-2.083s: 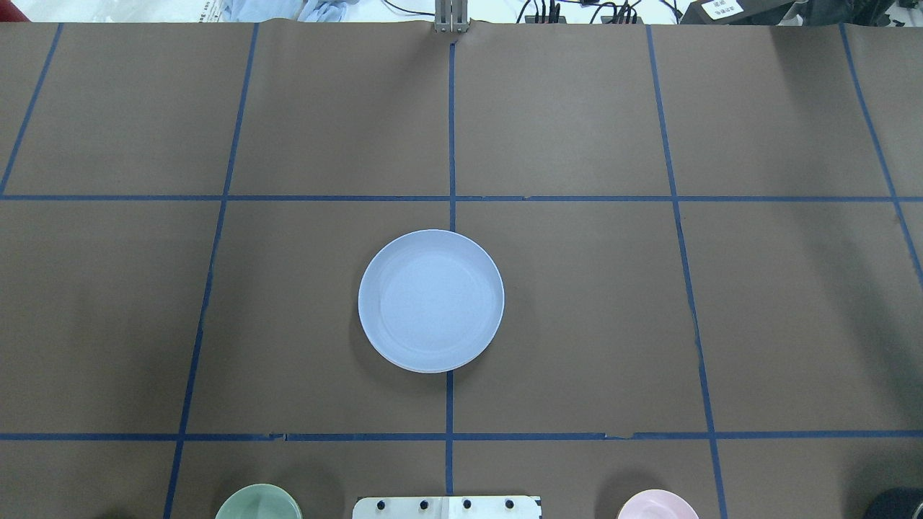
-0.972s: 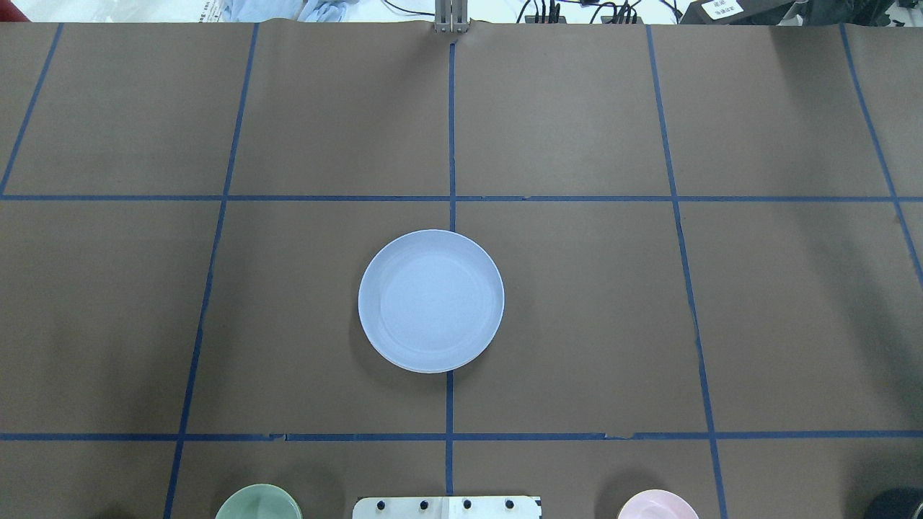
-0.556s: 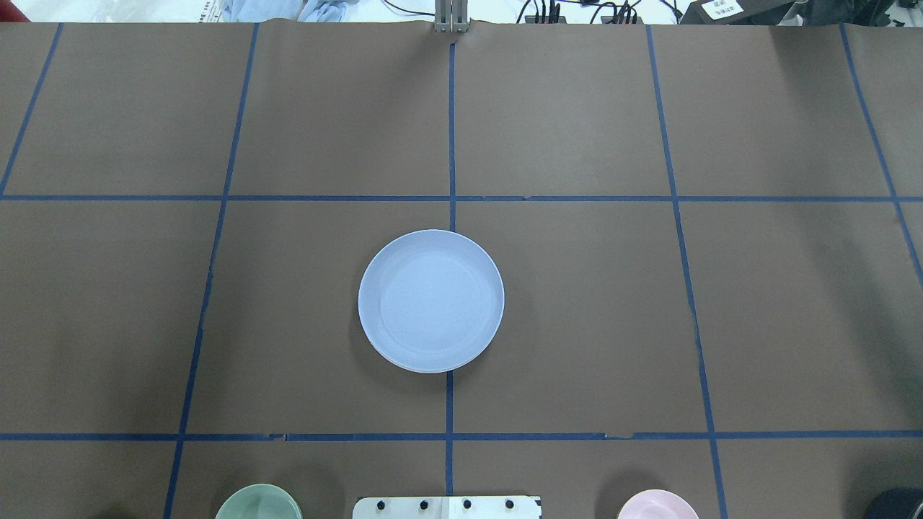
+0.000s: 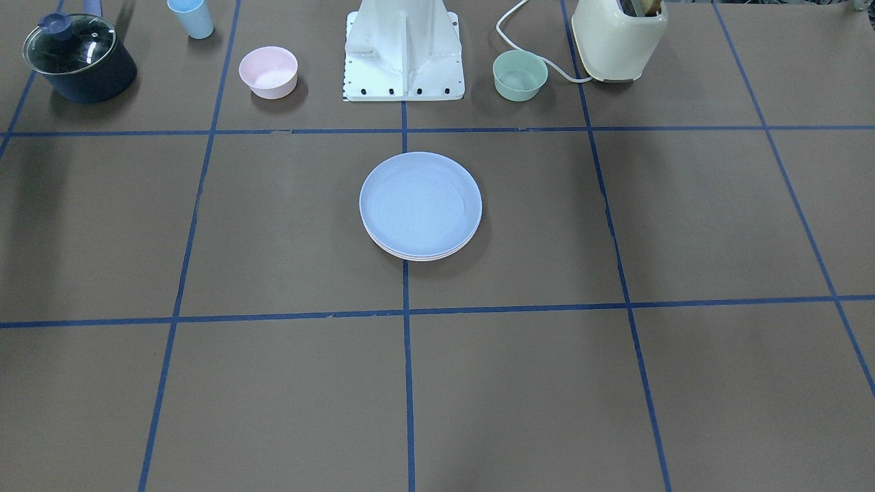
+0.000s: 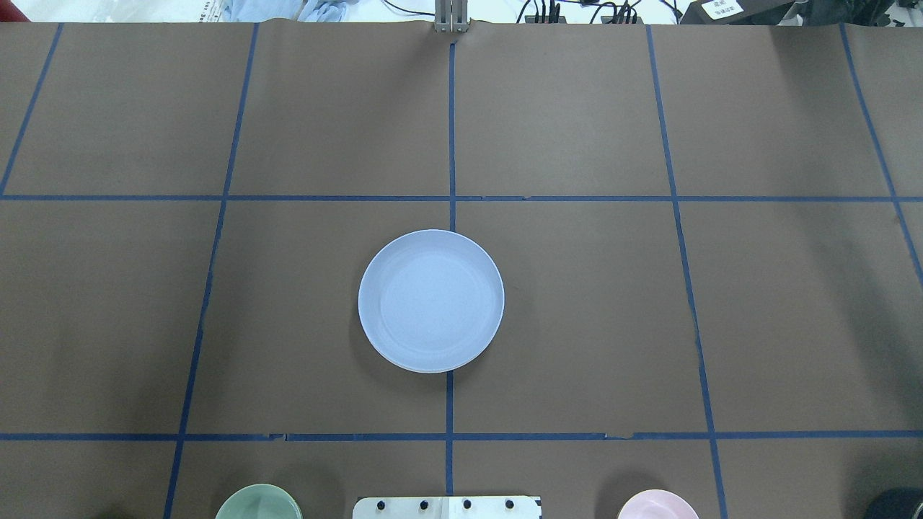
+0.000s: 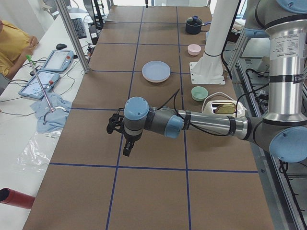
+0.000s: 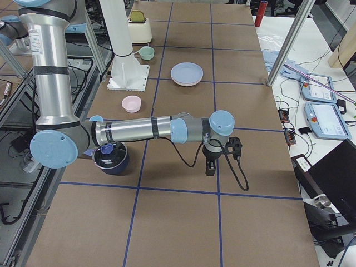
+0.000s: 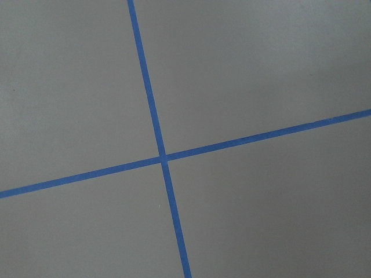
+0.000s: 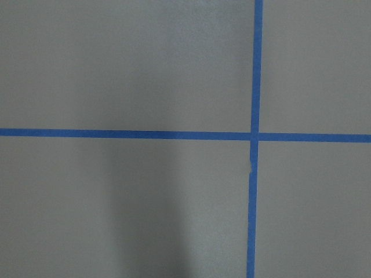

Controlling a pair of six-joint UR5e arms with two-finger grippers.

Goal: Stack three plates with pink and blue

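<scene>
Brown paper, gridded in blue tape, covers the table. Front-facing view: one blue plate lies topmost at mid-table, with two paler rims peeping from under its operator-side edge, colours too faint to tell apart; pink bowl and mint bowl stand back by the robot's base; no gripper shown. Overhead view: same plate, round and level; no gripper shown. Left-side view: left gripper hangs over a tape line with nothing visible in it, and its jaw spacing cannot be told from here; the stack lies well apart from it, toward the table's middle. Right-side view: right gripper hangs over bare paper, jaw spacing likewise impossible to tell; the stack lies well apart from it, toward the middle. Wrist views, both: paper and a tape crossing only, no plate beneath either gripper. Judgement: stacking looks finished; the step in hand is standing clear. Done well, both arms stay off the pile, since the slight offset of the lower rims suggests a nudge could slide it.
</scene>
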